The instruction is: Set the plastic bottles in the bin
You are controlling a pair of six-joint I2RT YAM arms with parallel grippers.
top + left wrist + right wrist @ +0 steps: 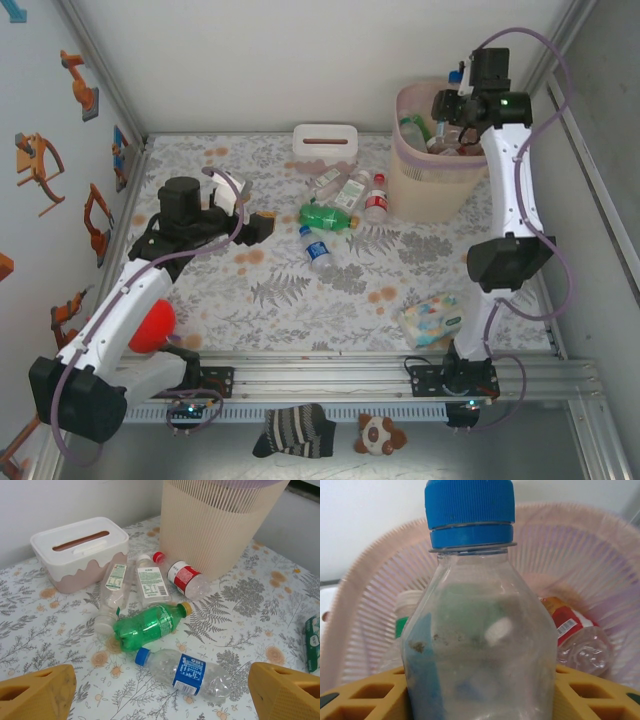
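Five loose bottles lie on their sides on the fern-and-flower printed table (300, 295), bunched toward its far edge between the tissue box (80, 550) and the bin (215, 530). Closest to the near edge is a crumpled clear bottle (187, 672) with a ribbed blue cap and a blue label. Just beyond it lies a glossy green bottle (150, 626) with an orange cap. Farther on, a white-capped clear bottle (114, 587) and a flat-sided clear bottle (151, 582), both with pale printed labels, lie side by side. A red-capped bottle (185, 577) with a red-and-white label lies just beside the foot of the bin.

The bin stands at the table's far right corner, a tall plastic basket with a pale pink slatted upper wall and a finely ribbed beige body. The tissue box is a rounded white rectangle with a scalloped pink base and a slot on top. A soft wipes pack (432, 320) lies near the near right corner.

The left gripper (262, 226) hangs beside the cluster, its yellow fingers (35, 692) spread wide around nothing. The right gripper (455, 100), over the bin's mouth, clamps a smooth upright blue-capped bottle (475, 630) between latticed yellow pads (600, 695). Inside the bin below lie a red-labelled bottle (575, 635) and a green-labelled bottle (405, 615).
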